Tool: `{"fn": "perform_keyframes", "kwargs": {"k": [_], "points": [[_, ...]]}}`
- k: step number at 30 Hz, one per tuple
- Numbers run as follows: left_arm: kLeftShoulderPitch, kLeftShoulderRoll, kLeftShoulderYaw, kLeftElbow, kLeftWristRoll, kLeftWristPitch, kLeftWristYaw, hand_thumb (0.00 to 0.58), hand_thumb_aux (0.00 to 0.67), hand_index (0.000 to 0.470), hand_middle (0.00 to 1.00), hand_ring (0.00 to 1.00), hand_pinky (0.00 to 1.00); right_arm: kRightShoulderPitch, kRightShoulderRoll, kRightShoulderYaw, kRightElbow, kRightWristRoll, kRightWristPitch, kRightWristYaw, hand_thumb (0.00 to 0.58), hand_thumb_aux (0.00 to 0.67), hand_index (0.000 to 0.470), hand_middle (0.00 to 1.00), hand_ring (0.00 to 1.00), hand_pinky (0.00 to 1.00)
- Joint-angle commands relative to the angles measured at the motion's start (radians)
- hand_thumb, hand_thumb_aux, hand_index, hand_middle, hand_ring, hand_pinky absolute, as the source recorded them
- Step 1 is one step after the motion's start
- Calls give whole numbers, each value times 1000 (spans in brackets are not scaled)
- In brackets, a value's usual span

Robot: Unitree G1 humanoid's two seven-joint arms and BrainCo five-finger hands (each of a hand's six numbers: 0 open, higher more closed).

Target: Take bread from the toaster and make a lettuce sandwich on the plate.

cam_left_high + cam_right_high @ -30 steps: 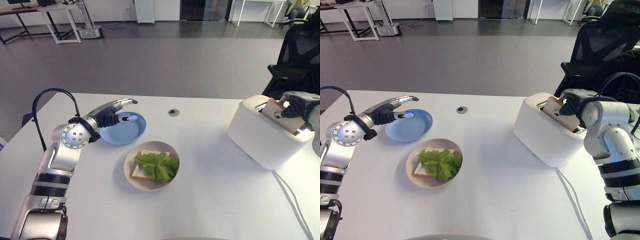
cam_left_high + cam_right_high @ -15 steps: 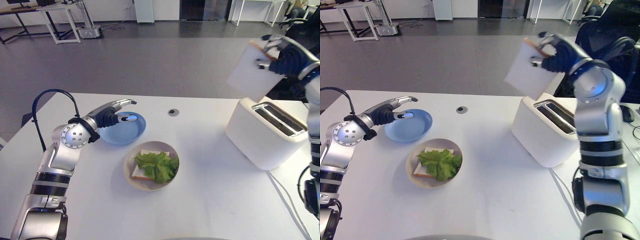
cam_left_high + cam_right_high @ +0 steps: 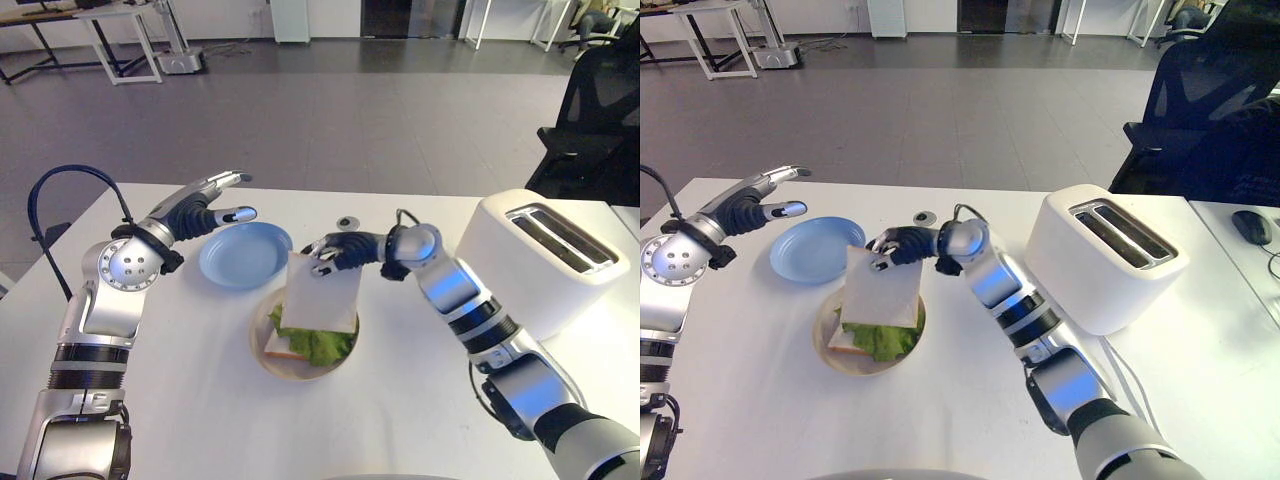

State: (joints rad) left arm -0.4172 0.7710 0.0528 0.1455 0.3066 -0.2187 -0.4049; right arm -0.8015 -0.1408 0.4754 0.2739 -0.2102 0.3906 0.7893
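- White bread slice [image 3: 322, 292] is pinched at its upper edge between the fingers [image 3: 322, 252] of the right hand [image 3: 338, 249]. The rest of the slice hangs free below them.
- The slice is held steeply tilted, with its long axis running from the fingers down towards the plate [image 3: 300, 375]. Its lower edge is seen over the lettuce [image 3: 318, 346]; contact cannot be confirmed.
- On the plate, the lettuce is laid on a lower slice [image 3: 274, 347], of which only the near-left corner is exposed.
- Key relation: the stack lies directly beneath and slightly nearward of the pinching fingers. It is judged that the slice has to be tipped flat, not carried sideways, before release.
- The left hand [image 3: 198, 211] is held with its fingers spread and nothing in them, above the counter [image 3: 190, 400] on the far-left side of the blue dish [image 3: 243, 256]. It stands well apart from the plate, so the right hand is the nearer.
- The toaster [image 3: 530, 270] stands at the right, well apart from the plate. No bread is seen in its slots.
- Risk noted: a corner could be left overhanging if the slice is released while tilted.
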Motion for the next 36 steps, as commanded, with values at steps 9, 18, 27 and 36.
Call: {"fn": "perform_keyframes", "kwargs": {"k": [9, 18, 27, 36], "points": [[19, 1, 0, -45, 0, 22, 2, 0, 0, 0, 0, 0, 0, -16, 109, 64, 278, -41, -105, -72, 580, 670, 470, 0, 0, 0], [140, -20, -79, -242, -318, -129, -267, 0, 0, 0, 0, 0, 0, -37, 120, 55, 444, -64, -232, -116, 580, 670, 470, 0, 0, 0], [350, 33, -217, -412, -582, -10, -602, 0, 0, 0, 0, 0, 0, -46, 129, 28, 494, -60, -259, -124, 580, 670, 470, 0, 0, 0], [219, -39, -247, -126, -237, -240, -455, 0, 0, 0, 0, 0, 0, -24, 125, 19, 467, -56, -251, -107, 580, 670, 470, 0, 0, 0]]}}
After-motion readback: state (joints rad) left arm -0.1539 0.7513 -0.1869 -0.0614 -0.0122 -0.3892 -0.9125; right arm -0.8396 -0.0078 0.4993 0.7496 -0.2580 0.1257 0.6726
